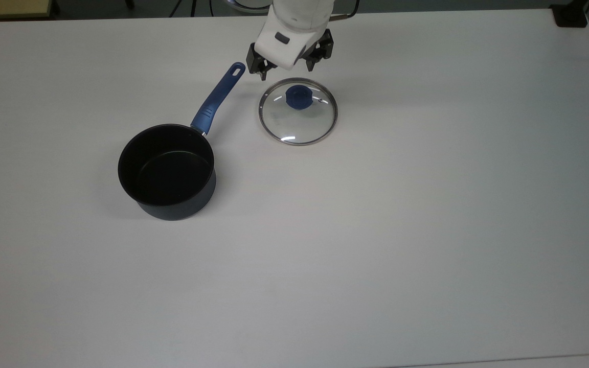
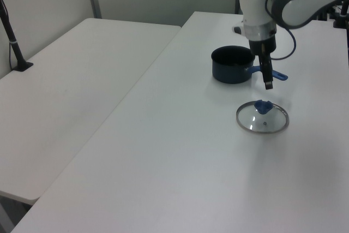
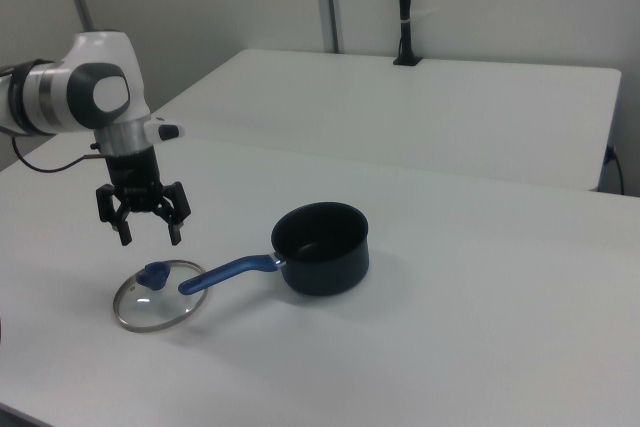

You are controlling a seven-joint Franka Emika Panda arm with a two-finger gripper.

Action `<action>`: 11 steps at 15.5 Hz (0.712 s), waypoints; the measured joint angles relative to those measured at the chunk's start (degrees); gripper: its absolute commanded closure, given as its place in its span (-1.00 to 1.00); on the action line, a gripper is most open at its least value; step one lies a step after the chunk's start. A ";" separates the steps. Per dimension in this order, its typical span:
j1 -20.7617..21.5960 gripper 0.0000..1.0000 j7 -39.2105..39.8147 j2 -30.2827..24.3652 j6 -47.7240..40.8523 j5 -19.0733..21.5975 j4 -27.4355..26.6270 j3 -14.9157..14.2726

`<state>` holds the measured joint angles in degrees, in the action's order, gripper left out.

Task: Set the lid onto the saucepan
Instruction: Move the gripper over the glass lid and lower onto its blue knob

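Gripper (image 3: pixel 149 234) hangs above the lid (image 3: pixel 158 295), jaws spread wide, holding nothing. Lid lies flat on the table (image 1: pixel 427 230) beside the pan (image 1: pixel 167 171) handle; its knob (image 3: pixel 153 274) sits directly below the jaws.

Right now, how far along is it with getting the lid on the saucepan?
Early stage. Done: the open gripper is above the lid's blue knob. In hand: nothing; the lid lies flat on the table, beside the saucepan. Left: descend, grasp the knob, lift, carry to the empty pan and set it on.
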<state>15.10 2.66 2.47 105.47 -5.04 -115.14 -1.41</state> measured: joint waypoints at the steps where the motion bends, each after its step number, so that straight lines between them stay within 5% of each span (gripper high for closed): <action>1: 0.20 -1.00 -0.41 0.28 0.76 0.00 -0.54 0.17; 11: 1.56 -1.00 -4.80 6.31 5.29 -0.01 -1.22 2.31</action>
<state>16.66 -2.14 8.77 110.76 -5.05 -116.37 0.89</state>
